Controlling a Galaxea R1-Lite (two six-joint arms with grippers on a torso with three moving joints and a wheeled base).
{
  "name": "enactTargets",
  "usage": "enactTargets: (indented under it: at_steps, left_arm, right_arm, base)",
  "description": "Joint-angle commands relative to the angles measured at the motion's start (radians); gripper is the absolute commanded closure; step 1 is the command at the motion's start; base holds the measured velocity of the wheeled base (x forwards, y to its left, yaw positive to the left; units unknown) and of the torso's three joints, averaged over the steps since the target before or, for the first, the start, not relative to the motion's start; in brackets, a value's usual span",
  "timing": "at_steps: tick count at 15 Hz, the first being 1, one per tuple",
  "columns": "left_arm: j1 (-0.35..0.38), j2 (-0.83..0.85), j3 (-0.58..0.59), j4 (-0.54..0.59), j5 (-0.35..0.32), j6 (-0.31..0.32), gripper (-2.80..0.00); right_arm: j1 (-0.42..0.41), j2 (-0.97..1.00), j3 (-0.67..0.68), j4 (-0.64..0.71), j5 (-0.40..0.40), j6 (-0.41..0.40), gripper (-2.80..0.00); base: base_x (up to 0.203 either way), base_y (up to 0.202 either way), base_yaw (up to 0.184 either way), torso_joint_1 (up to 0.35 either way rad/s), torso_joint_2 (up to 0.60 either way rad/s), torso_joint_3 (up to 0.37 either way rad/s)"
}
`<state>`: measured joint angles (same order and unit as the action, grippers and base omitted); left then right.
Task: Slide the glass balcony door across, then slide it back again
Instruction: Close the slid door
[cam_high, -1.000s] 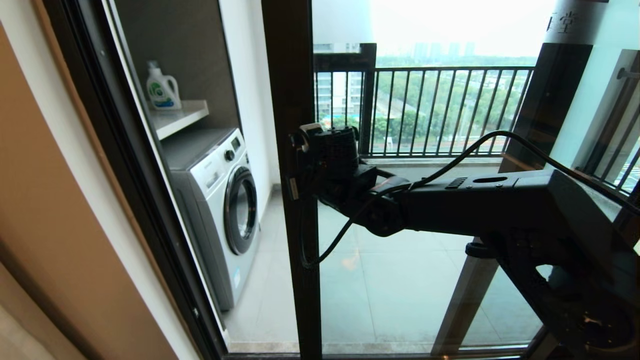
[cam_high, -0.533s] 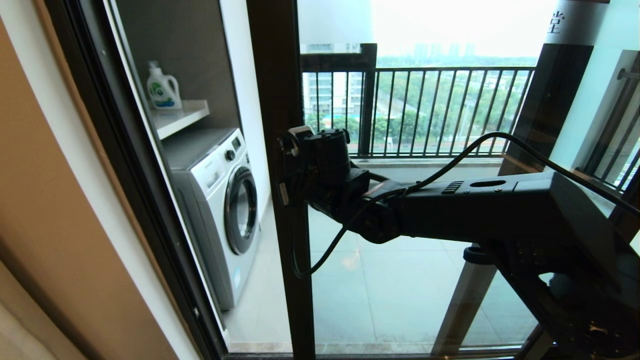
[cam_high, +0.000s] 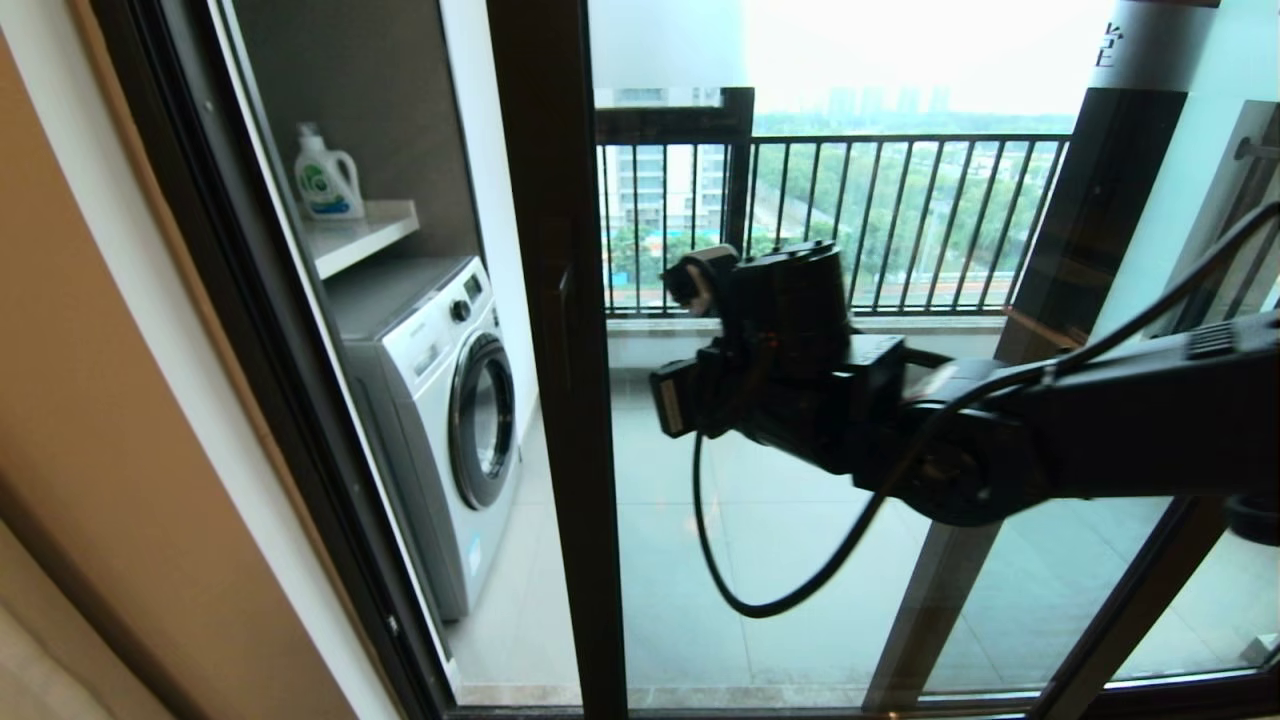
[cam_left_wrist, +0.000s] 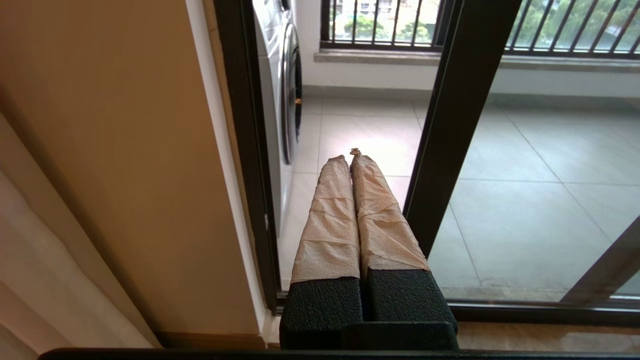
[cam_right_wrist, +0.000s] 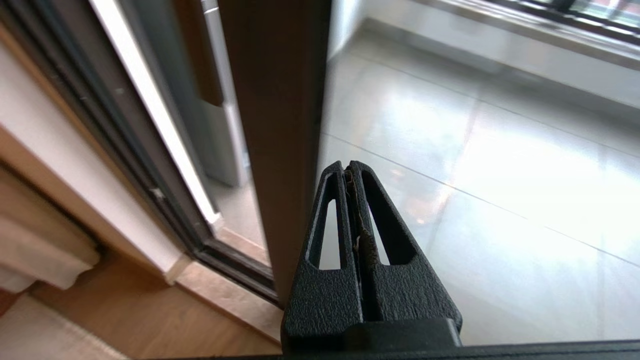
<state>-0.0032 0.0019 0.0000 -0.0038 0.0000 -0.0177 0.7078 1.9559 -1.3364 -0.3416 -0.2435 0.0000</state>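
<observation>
The glass balcony door (cam_high: 800, 560) has a dark brown frame, and its left upright (cam_high: 545, 400) stands a little right of the wall frame, leaving a gap. A slim dark handle (cam_high: 566, 310) runs along that upright. My right gripper (cam_high: 695, 285) is shut on nothing and hangs in front of the glass, right of the upright and not touching it. In the right wrist view its tips (cam_right_wrist: 346, 167) sit just beside the upright (cam_right_wrist: 280, 125). My left gripper (cam_left_wrist: 350, 156), with tape-wrapped fingers, is shut and parked low, pointing into the gap.
A white washing machine (cam_high: 440, 400) and a detergent bottle (cam_high: 325, 175) on a shelf stand behind the gap. The dark wall frame (cam_high: 250, 350) bounds the gap on the left. Black balcony railing (cam_high: 900, 220) lies beyond the glass. A cable loop (cam_high: 760, 590) hangs under my right arm.
The door's upright slid a little to the left. My right gripper came off the upright and drew back to the right, in front of the glass.
</observation>
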Motion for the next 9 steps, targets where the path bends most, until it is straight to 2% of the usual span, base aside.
enactTargets:
  at_steps: [1, 4, 7, 8, 9]
  left_arm:
    - [0.0, 0.0, 0.0, -0.001, 0.0, -0.001, 0.0]
    - [0.0, 0.0, 0.0, 0.001, 0.0, -0.001, 0.0]
    - [0.0, 0.0, 0.0, -0.001, 0.0, -0.001, 0.0]
    - [0.0, 0.0, 0.0, -0.001, 0.0, -0.001, 0.0]
    - [0.0, 0.0, 0.0, -0.001, 0.0, -0.001, 0.0]
  right_arm:
    - [-0.024, -0.252, 0.179, -0.012, -0.022, 0.0, 0.0]
    - [-0.068, -0.589, 0.405, 0.027, -0.106, -0.03, 0.0]
    - [-0.108, -0.914, 0.522, 0.2, -0.252, -0.086, 0.0]
    - [-0.134, -1.009, 0.543, 0.279, -0.292, -0.104, 0.0]
    - [-0.195, -1.1, 0.56, 0.353, -0.323, -0.131, 0.0]
  base:
    - [0.0, 0.0, 0.0, 0.0, 0.0, 0.0]
    - [0.0, 0.0, 0.0, 0.0, 0.0, 0.0]
    - [0.0, 0.0, 0.0, 0.0, 0.0, 0.0]
    - [0.0, 0.0, 0.0, 0.0, 0.0, 0.0]
    - [0.0, 0.0, 0.0, 0.0, 0.0, 0.0]
